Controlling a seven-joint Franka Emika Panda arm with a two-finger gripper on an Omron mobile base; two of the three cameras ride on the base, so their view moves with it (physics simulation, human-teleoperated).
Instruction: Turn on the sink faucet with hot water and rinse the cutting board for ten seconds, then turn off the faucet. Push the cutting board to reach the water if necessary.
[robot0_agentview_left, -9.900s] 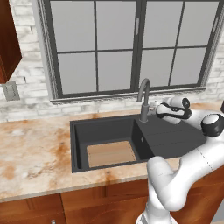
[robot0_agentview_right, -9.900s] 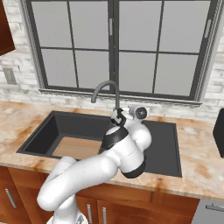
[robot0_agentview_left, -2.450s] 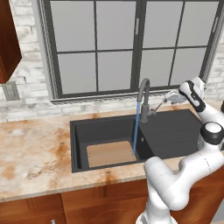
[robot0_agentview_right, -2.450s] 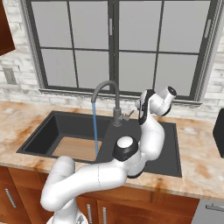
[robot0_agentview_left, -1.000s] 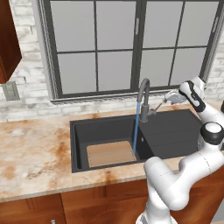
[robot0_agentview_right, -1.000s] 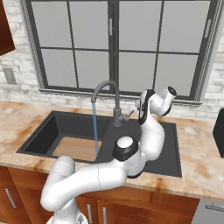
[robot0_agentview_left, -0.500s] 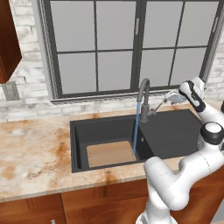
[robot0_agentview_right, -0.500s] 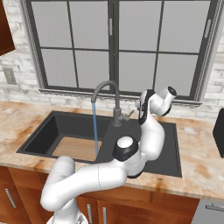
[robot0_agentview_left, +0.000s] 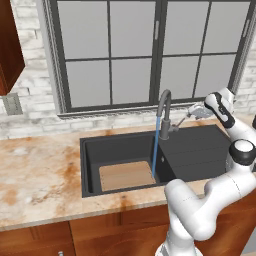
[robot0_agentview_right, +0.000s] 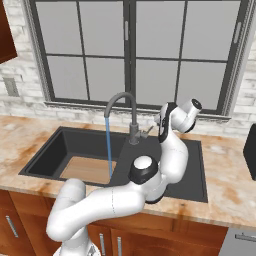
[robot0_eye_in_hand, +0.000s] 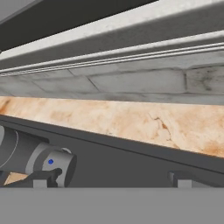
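We see a marbled tan stone countertop under a dark-framed window in a pale brick wall. The charcoal sink holds the cutting board flat in its basin. Water falls from the faucet onto the board's right edge. Our tool hovers beside the faucet lever, fingertips spread and empty.

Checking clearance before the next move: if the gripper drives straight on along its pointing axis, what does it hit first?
Probably the faucet's grey base and handle, just beyond the gripper at lower left. Dead ahead: sink rim, counter, brick wall. Depth unclear.
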